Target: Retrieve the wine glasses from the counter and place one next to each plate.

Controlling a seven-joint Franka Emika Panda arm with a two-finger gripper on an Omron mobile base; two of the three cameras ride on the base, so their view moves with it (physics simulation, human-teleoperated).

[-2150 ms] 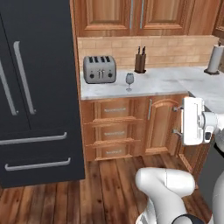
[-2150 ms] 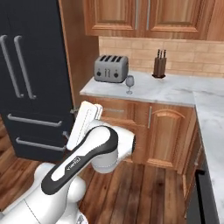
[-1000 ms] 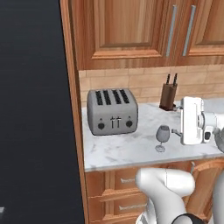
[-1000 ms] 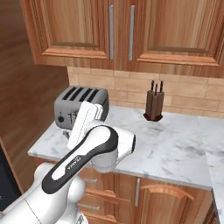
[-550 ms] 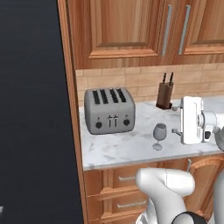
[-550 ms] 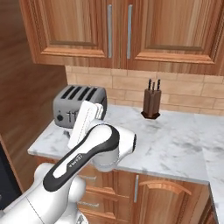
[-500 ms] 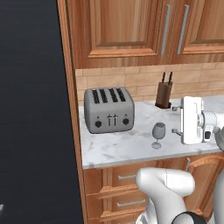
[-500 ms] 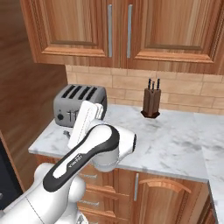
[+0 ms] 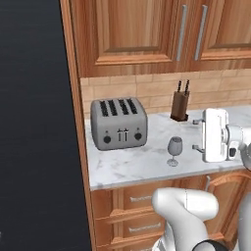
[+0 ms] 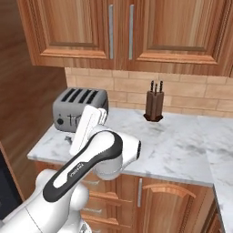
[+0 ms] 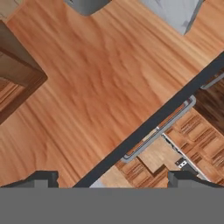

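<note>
Worktop: white grey-veined marble worktop (image 9: 137,164) over brown wooden drawers and cupboard doors, backed by tan tile, with brown wooden wall cupboards (image 10: 132,32) above.
Room: a tall black refrigerator (image 9: 34,127) stands at the worktop's left end in the left base view; the hand view looks onto a warm wooden cabinet surface (image 11: 96,78).
On the worktop: a silver four-slot toaster (image 9: 118,122) near the left end; a dark brown knife block with black handles (image 9: 180,104) against the tile, to the toaster's right.
Wine glass: one small grey translucent stemmed wine glass (image 9: 174,150) stands upright on its round foot near the worktop's front edge, right of the toaster and in front of the knife block, touching neither.
End effector: the white hand with its two-finger end effector (image 11: 113,179) hangs to the right of the glass in the left base view, apart from it; its dark finger tips stand wide apart at the two bottom corners of the hand view, with nothing between them.
</note>
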